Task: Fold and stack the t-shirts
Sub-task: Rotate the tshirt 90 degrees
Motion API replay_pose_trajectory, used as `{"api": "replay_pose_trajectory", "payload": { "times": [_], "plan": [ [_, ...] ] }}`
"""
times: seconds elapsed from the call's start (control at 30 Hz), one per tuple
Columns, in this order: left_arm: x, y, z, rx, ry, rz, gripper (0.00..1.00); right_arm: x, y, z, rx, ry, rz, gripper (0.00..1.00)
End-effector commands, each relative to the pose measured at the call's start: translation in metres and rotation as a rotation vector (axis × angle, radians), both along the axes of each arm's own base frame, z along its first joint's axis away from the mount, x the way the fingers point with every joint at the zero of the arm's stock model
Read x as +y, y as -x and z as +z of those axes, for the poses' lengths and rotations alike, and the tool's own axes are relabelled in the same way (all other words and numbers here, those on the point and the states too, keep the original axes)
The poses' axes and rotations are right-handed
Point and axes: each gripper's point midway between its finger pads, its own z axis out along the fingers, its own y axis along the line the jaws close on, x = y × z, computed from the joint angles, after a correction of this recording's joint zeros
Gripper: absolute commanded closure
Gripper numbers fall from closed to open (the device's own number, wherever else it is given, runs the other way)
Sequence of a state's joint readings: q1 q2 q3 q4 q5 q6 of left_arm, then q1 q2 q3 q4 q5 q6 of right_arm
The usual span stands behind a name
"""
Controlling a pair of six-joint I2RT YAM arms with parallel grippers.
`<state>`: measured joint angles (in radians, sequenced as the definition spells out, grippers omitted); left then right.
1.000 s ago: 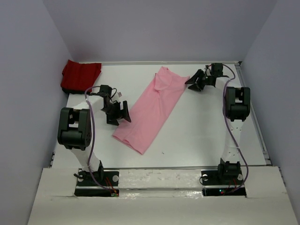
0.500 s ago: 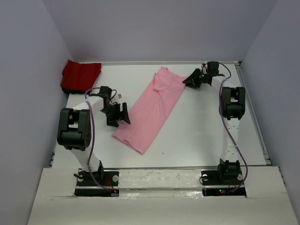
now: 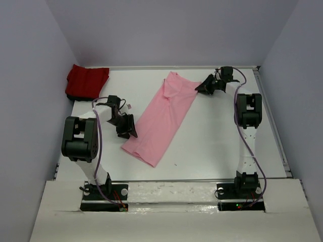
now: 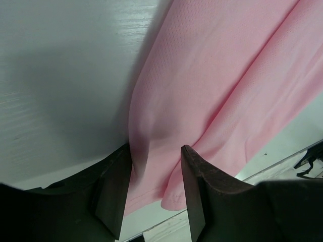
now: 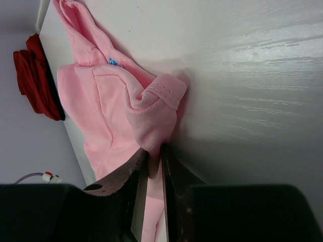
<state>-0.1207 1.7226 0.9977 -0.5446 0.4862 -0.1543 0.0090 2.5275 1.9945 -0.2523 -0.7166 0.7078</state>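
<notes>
The light pink t-shirt (image 3: 162, 118) lies as a long folded strip, running diagonally from the far middle toward the near left. My left gripper (image 3: 127, 129) is at its left edge near the lower end. In the left wrist view the left gripper (image 4: 156, 151) is open, its jaws either side of the shirt's (image 4: 217, 80) raised edge. My right gripper (image 3: 204, 86) is at the shirt's far right sleeve. In the right wrist view the right gripper (image 5: 153, 151) is shut on a fold of the sleeve (image 5: 154, 113). The deep red t-shirt (image 3: 87, 82) lies bunched in the far left corner.
The white table (image 3: 227, 141) is walled in by grey panels on the left, back and right. A metal rail (image 3: 202, 180) runs along the near edge in front of the arm bases. The red shirt also shows in the right wrist view (image 5: 35, 80).
My right gripper has moved left onto the pink sleeve and shut on it. My left gripper has shifted to the shirt's left edge and its jaws now straddle the cloth.
</notes>
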Motion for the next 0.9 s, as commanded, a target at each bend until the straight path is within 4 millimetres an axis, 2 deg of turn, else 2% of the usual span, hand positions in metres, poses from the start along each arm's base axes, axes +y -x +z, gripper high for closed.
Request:
{"api": "replay_pose_trajectory", "payload": {
  "times": [0.0,0.1,0.2,0.27,0.3,0.33,0.37,0.4,0.57,0.67,0.87],
  "plan": [
    [0.000,0.008,0.005,0.013,0.008,-0.008,0.49,0.004,-0.008,0.006,-0.042,0.012,0.006,0.77],
    [0.002,0.010,0.002,0.025,-0.004,-0.006,0.55,0.004,-0.008,0.006,-0.045,0.013,0.006,0.77],
    [0.004,0.013,-0.002,0.043,-0.016,-0.001,0.76,0.004,-0.009,0.008,-0.048,0.016,0.003,0.77],
    [0.005,0.014,-0.001,0.052,-0.021,0.007,0.81,0.004,-0.009,0.007,-0.045,0.015,0.003,0.78],
    [0.006,0.015,-0.002,0.058,-0.028,0.010,0.82,0.004,-0.010,0.007,-0.047,0.016,0.001,0.80],
    [0.006,0.015,-0.002,0.060,-0.029,0.012,0.82,0.004,-0.010,0.006,-0.045,0.016,0.001,0.92],
    [0.006,0.017,-0.001,0.067,-0.027,0.013,0.82,0.004,-0.012,0.005,-0.045,0.012,0.000,0.98],
    [0.005,0.017,0.000,0.071,-0.026,0.014,0.82,0.004,-0.013,0.006,-0.046,0.010,0.000,1.00],
    [0.004,0.025,0.003,0.107,-0.023,0.008,0.82,0.005,-0.019,0.002,-0.042,-0.001,-0.008,1.00],
    [-0.002,0.031,0.004,0.123,-0.014,-0.004,0.82,0.006,-0.027,0.006,-0.058,-0.009,-0.009,1.00],
    [-0.027,0.048,0.006,0.153,0.024,-0.044,0.81,0.022,-0.038,0.010,-0.082,-0.042,0.012,1.00]
  ]
}}
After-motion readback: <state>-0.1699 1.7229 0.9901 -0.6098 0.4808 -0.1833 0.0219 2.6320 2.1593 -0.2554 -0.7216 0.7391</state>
